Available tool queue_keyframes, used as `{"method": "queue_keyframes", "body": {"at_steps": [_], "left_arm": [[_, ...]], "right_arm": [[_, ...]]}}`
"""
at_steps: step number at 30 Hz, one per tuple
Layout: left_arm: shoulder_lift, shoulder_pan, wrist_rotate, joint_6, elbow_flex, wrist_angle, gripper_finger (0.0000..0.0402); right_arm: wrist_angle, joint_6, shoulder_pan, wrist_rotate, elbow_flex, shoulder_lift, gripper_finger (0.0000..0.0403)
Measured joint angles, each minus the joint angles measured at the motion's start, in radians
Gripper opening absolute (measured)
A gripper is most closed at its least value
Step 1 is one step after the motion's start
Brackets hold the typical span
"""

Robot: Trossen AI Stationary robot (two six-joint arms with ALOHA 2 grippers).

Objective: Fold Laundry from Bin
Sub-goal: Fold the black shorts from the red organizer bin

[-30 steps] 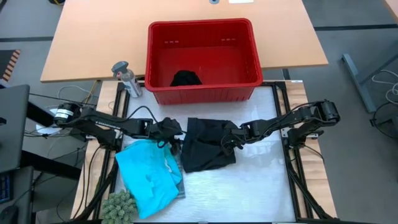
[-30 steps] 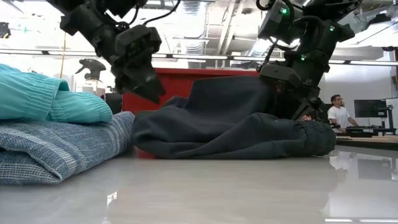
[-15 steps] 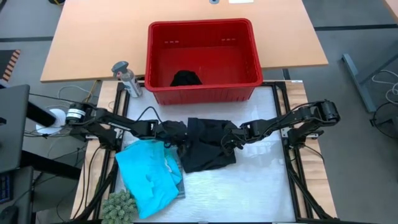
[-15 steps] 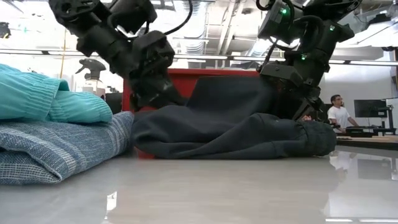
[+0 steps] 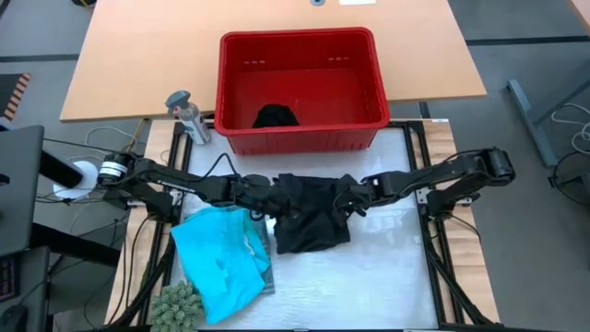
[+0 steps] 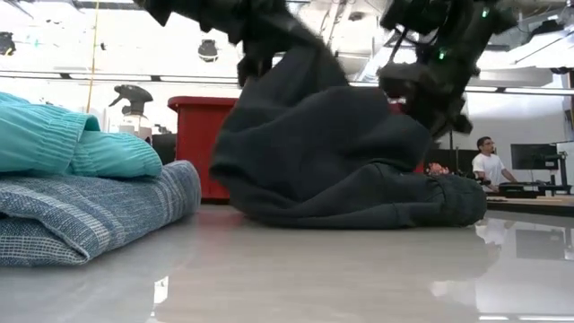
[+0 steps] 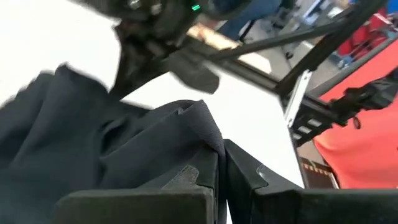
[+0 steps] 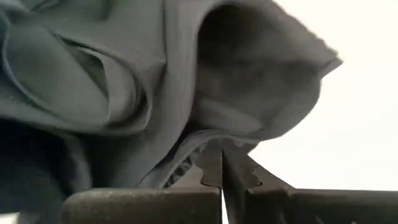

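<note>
I have both grippers pinched tight on the black garment, which lies on the white work surface just in front of the red bin. The left gripper has its fingers pressed together on the garment's left upper edge; through its wrist camera I see the cloth hem clamped between the two dark fingers. The right gripper grips the right upper edge the same way, and its wrist camera shows a fold of dark fabric caught at the fingertips with no gap between them.

In the low view the black garment is drawn up into a tall peak under the left gripper, while its lower part rests bunched on the surface; the right gripper holds it lower on the other side.

The near half of the white surface in front of the garment is bare. To the left, close beside the black garment, sits a stack: the turquoise garment on top of the blue-grey striped one. A green fuzzy object sits at the near left corner. A small black garment lies inside the bin, and a grey spray bottle stands just left of the bin.
</note>
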Motion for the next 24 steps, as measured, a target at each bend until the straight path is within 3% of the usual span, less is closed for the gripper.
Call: {"method": "queue_keyframes", "body": {"at_steps": [6, 13, 18, 24], "left_arm": [[0.044, -0.025, -0.013, 0.049, 0.068, 0.013, 0.0], [0.171, -0.036, 0.212, -0.035, 0.094, 0.041, 0.0], [0.261, -0.037, 0.358, -0.08, 0.108, 0.225, 0.0012], [0.283, -0.038, 0.417, -0.052, 0.122, 0.27, 0.0059]], "right_arm": [[-0.082, -0.003, -0.002, 0.096, 0.029, -0.107, 0.0021], [-0.083, -0.012, -0.014, 0.123, 0.03, -0.157, 0.0021], [-0.034, -0.07, -0.011, 0.122, 0.03, -0.14, 0.0026], [0.069, -0.252, -0.011, 0.103, 0.029, -0.134, 0.0036]]}}
